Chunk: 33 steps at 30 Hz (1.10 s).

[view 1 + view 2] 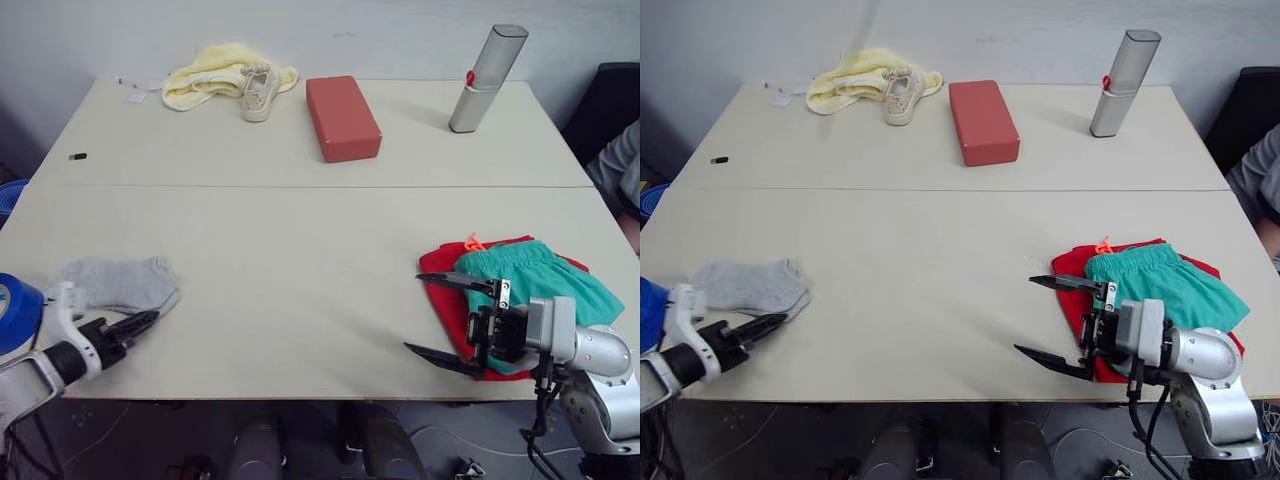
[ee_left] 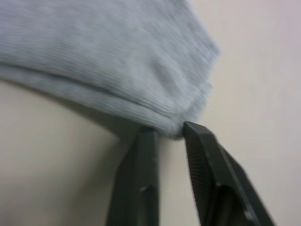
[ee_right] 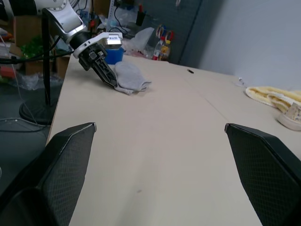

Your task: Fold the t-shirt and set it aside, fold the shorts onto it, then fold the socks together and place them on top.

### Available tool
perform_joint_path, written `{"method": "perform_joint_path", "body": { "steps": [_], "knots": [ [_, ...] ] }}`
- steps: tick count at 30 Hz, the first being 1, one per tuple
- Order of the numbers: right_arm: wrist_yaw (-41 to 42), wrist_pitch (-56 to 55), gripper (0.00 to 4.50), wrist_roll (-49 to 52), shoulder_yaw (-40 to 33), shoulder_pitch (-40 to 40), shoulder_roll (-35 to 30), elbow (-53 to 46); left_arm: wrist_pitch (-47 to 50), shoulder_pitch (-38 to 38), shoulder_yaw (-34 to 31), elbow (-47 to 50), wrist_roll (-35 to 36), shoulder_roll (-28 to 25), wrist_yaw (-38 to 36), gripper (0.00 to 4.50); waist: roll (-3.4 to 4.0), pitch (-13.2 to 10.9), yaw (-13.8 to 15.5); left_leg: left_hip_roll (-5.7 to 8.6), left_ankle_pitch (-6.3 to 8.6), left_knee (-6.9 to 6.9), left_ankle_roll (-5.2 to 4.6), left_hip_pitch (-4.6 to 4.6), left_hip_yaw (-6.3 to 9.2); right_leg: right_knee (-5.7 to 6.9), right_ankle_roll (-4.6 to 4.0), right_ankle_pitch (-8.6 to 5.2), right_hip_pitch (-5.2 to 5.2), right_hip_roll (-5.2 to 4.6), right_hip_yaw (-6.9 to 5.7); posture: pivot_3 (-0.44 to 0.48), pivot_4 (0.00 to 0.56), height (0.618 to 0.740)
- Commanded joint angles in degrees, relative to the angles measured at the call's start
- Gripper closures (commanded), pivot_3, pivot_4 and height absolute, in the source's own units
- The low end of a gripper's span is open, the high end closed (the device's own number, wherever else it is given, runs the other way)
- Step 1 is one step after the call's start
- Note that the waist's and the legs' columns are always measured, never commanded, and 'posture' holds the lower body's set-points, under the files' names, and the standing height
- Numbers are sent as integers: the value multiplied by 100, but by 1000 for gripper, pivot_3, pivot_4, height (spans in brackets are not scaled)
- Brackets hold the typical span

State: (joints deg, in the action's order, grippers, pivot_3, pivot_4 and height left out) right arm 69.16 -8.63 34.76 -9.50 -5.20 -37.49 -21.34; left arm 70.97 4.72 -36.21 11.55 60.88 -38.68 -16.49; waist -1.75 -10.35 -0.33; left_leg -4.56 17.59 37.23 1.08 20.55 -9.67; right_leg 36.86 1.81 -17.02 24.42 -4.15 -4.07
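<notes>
I see my left pincer [image 1: 143, 320] low at the lower left of the frame, arm reaching in from the corner, its fingers nearly together and the tips right at the socks' [image 1: 120, 283] hem. In the left wrist view a narrow gap shows between the fingers [image 2: 141, 174], and the grey knit sits just at the tips; I cannot tell if any cloth is pinched.

My right pincer [image 1: 440, 318] hangs at the lower right, forearm level, fingers spread wide and holding nothing, pointing toward the frame's left over the bare desk [image 1: 300, 270].

Just behind it the shorts [image 1: 535, 282] lie on the tee [image 1: 445, 290]. The tee is mostly covered, so only its red edges show.
</notes>
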Motion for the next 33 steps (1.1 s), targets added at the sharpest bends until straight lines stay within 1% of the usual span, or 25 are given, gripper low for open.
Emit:
{"method": "perform_joint_path", "body": {
  "steps": [1,3,5,7,9,11,13,14,16,17,18,19,21,24,26,28,31,33],
  "knots": [
    [-104,-46,0,12,-218,-38,-56,-171,67,-360,751,546,190,351,-55,4478,-4,2,20,-2,-1,2,1,0,1,1,0,0,0,3,-1,0,150,740],
    [-164,-40,0,-16,-240,-80,-56,-197,77,-620,1208,733,160,652,52,4478,-3,1,31,1,-4,7,-1,1,2,4,5,3,-2,3,0,0,150,740],
    [-207,-8,0,-12,-252,-134,-69,-232,-20,-792,1521,865,15,872,153,4478,-10,3,25,3,-7,10,-4,2,2,4,10,6,-4,4,1,0,150,740],
    [-219,3,0,-3,-288,-213,-100,-289,-20,-837,1567,1015,87,1040,301,4478,-11,3,-13,2,-9,9,-2,2,2,5,11,6,-4,9,4,0,150,740],
    [-238,32,0,16,-332,-283,-132,-322,-141,-745,1580,1226,53,1008,234,4478,-12,3,-51,-4,-24,6,-13,0,1,5,10,6,-3,23,12,0,150,740],
    [-217,53,0,42,-338,-303,-162,-325,-295,-472,1295,1398,15,1003,347,4478,-11,3,-109,-11,-28,4,-8,-1,2,6,8,5,-1,37,18,0,150,740],
    [-196,62,0,64,-350,-289,-169,-309,-407,-120,948,1553,134,943,286,4110,-14,1,-151,-15,-27,1,-7,-4,3,6,6,3,0,46,27,0,150,740],
    [-164,57,0,90,-333,-260,-165,-305,-510,151,658,1677,227,935,239,3924,-16,0,-158,-14,-23,-1,-5,-10,10,7,2,1,0,56,36,0,150,740],
    [-105,81,0,133,-237,-149,-148,-306,-767,634,112,1865,428,1023,208,3302,-24,-5,-173,-15,-21,-1,-2,-12,20,7,-6,-3,4,64,40,0,150,740],
    [-81,87,0,140,-207,-115,-143,-307,-853,774,-32,1908,522,1063,231,2980,-24,-6,-156,-15,-20,-2,0,-12,27,7,-8,-5,3,65,40,0,150,740],
    [-63,101,0,136,-134,-22,-121,-299,-932,956,-315,1870,765,1166,343,2632,-25,-8,-139,-14,-19,0,-1,-13,31,7,-11,-6,3,65,39,0,150,740],
    [-45,97,0,122,-65,71,-95,-287,-1045,1092,-630,1758,1179,1317,593,2360,-25,-8,-133,-13,-18,2,0,-12,34,6,-14,-8,3,65,38,0,150,740],
    [-61,117,0,116,83,306,-18,-260,-1246,1459,-1242,1451,1947,1508,1027,1616,-31,-11,-128,-11,-10,4,6,-12,38,1,-16,-9,-1,62,38,0,150,740],
    [-86,170,0,134,211,523,52,-239,-1406,1912,-1579,1010,2734,1517,1493,669,-36,-14,-124,-11,-11,5,0,-11,46,-1,-19,-11,-1,62,37,0,150,740],
    [-86,213,0,147,291,624,72,-228,-1421,2124,-1580,599,3234,1416,1909,35,-37,-14,-119,-10,-12,4,-6,-10,48,-4,-21,-12,-1,62,37,0,150,740],
    [-62,239,0,143,351,674,78,-225,-1539,2119,-1458,354,3635,1327,2385,8,-38,-15,-104,-10,-10,5,-6,-8,51,-9,-27,-15,-1,61,34,0,150,740],
    [-78,267,0,134,381,719,87,-227,-1767,1942,-1230,226,3910,1182,2829,8,-36,-16,-110,-9,-1,2,8,-9,64,-35,-46,-24,-14,62,30,0,150,740],
    [-97,278,0,142,388,741,78,-227,-1873,1867,-1090,175,4106,1107,3053,8,-32,-18,-110,-5,-2,3,7,-10,65,-37,-99,-53,-18,61,30,0,150,740]
  ]
}}
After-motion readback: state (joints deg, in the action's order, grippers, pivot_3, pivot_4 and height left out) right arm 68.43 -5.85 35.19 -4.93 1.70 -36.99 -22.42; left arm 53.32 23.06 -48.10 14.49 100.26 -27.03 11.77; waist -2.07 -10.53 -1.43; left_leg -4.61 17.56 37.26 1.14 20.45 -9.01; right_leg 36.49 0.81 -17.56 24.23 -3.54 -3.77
